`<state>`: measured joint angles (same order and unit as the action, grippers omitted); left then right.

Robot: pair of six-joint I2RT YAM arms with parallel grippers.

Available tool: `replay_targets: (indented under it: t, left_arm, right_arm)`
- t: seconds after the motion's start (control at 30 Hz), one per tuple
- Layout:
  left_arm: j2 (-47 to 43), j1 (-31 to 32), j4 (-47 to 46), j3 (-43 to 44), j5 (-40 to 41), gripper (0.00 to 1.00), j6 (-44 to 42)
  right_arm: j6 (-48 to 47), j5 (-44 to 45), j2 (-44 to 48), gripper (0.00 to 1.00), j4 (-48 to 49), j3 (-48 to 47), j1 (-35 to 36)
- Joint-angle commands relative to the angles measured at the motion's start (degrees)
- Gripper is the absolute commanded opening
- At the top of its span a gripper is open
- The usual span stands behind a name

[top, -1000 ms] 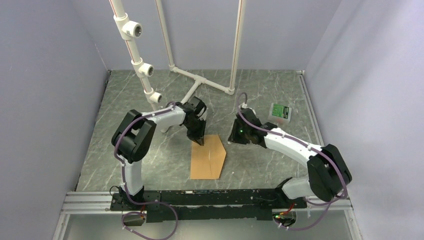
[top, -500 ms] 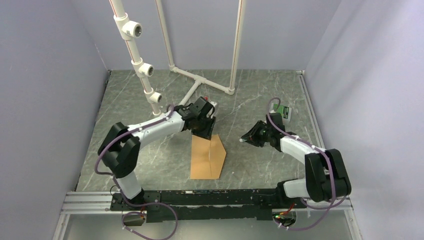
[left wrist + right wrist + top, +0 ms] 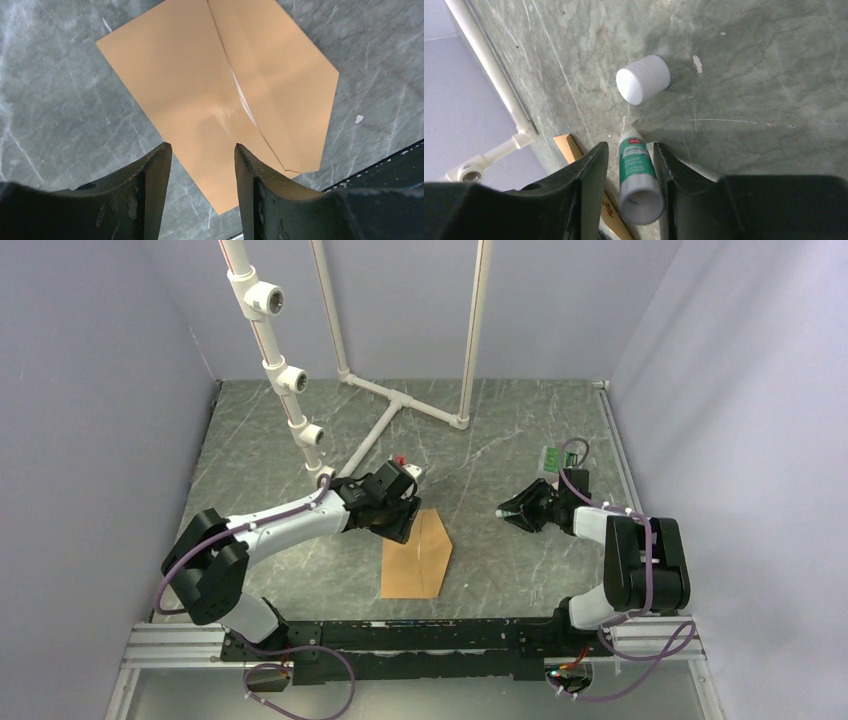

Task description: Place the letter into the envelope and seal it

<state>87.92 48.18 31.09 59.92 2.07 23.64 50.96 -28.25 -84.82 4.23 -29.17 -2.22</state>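
Now that the left gripper has come up off the far corner of the envelope, its jaws hang apart above the brown paper with nothing between them.

- The envelope is unmoved, flat on the table near the arm bases. Its pointed flap is spread out to the right, not folded over.
- The letter is nowhere on the table. A pale sliver along the flap crease may be its edge; I cannot tell. Likely it sits inside.
- The right gripper has swung well off to the right and straddles an uncapped glue tube. Whether it grips the tube or has let it go, I cannot tell.
- A white cap lies loose just beyond.

Reading: insertion is probably done and sealing is not. All 2 grippers are off the paper.
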Motion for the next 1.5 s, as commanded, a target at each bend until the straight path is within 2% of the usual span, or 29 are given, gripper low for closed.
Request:
replay_targets:
  t: [0.0, 0.1, 0.17, 0.4, 0.5, 0.6, 0.73, 0.93, 1.23, 1.47]
  left_arm:
    - [-3.6, 0.5, -0.6, -2.4, 3.1, 0.54, 1.7]
    - [-4.5, 0.5, -0.5, -4.2, 3.8, 0.56, 3.2]
    - [-4.9, 0.5, -0.3, -5.1, 4.5, 0.59, 4.1]
    - [-5.5, 0.5, -0.5, -7.6, 5.3, 0.59, 6.2]
    - [-5.6, 0.5, -1.3, -8.6, 4.5, 0.51, 7.0]
    - [-5.6, 0.5, -2.5, -9.4, 2.5, 0.39, 7.2]
    - [-5.3, 0.5, -4.2, -10.8, 0.5, 0.29, 7.5]
    - [-3.7, 0.5, -5.3, -11.6, -1.1, 0.16, 8.2]
    - [-2.1, 0.5, -6.1, -13.3, -1.6, 0.12, 8.9]
    - [1.7, 0.5, -4.8, -12.6, -1.5, 0.08, 9.2]
  right_arm:
    - [-0.6, 1.4, 0.9, 0.45, -1.0, 0.2, -0.8]
    - [-0.8, 3.2, 3.2, 0.58, -3.3, 0.3, -1.0]
    - [-1.3, 5.1, 5.1, 0.64, -5.7, 0.1, -1.1]
    - [-2.2, 11.7, 15.5, 0.65, -16.1, 0.1, -1.3]
    - [-3.0, 11.8, 20.0, 0.6, -18.2, 1.0, -1.3]
    - [-4.5, 9.2, 22.7, 0.5, -18.4, 1.8, -1.2]
    - [-5.5, 2.6, 25.1, 0.34, -15.9, 4.8, -0.5]
    - [-4.8, 3.7, 26.0, 0.18, -14.4, 7.9, 7.0]
    - [-1.8, 5.8, 17.8, 0.15, -6.6, 8.0, 19.4]
    - [-1.0, 2.5, 6.9, 0.14, 3.2, 4.4, 27.3]
